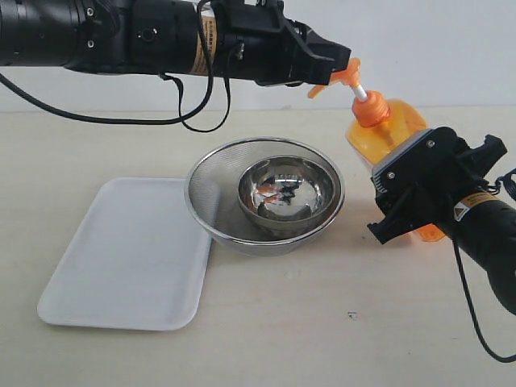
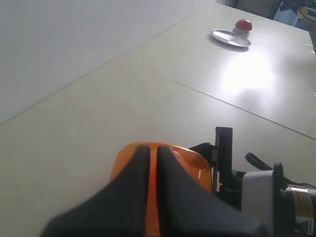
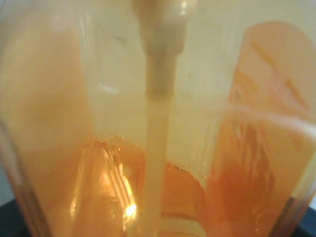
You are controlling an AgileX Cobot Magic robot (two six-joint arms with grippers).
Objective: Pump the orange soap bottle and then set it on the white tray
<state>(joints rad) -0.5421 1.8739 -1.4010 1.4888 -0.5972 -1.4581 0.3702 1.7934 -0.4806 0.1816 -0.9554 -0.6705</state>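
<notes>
The orange soap bottle (image 1: 389,122) stands tilted at the right of the table. My right gripper (image 1: 413,187) holds its body, one finger on each side. In the right wrist view the translucent orange bottle (image 3: 98,168) fills the picture, with its pale dip tube down the middle. My left gripper (image 1: 340,66) reaches across from the left, shut, its tips against the orange pump head (image 1: 351,79). The white stem shows below the head. The left wrist view shows the shut left gripper (image 2: 153,149) lying over the pump head (image 2: 195,165). The white tray (image 1: 121,258) lies flat at the front left.
A round steel mesh strainer (image 1: 211,193) holding a shiny steel bowl (image 1: 286,193) sits between the tray and the bottle, touching the tray's right edge. Far off in the left wrist view are a small metal dish (image 2: 230,37) and a red object (image 2: 243,24).
</notes>
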